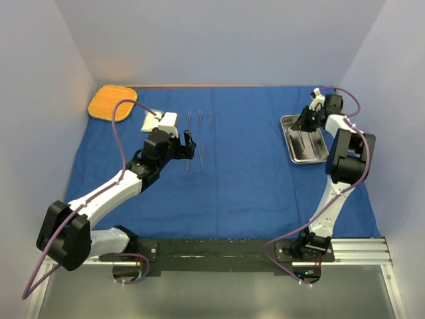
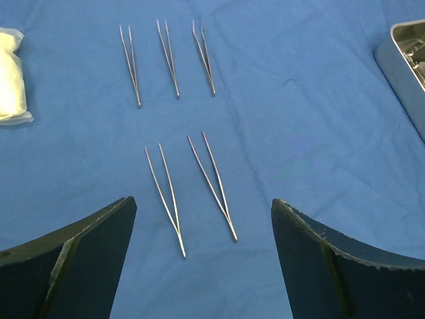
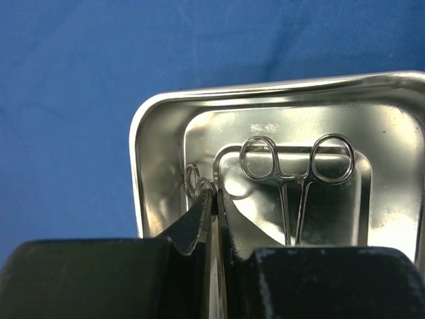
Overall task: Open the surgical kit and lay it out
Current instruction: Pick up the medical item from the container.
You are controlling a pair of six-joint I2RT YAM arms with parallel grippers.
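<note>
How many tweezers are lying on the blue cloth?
5 tweezers. Three lie in the far row. Two lie nearer, in front of the open left gripper. The tray could hide more.

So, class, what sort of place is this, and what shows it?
Probably a robotics test bench staged as a surgical prep area: two bolted-down arms, and forceps laid in rows on a blue cloth with a steel tray.
</note>
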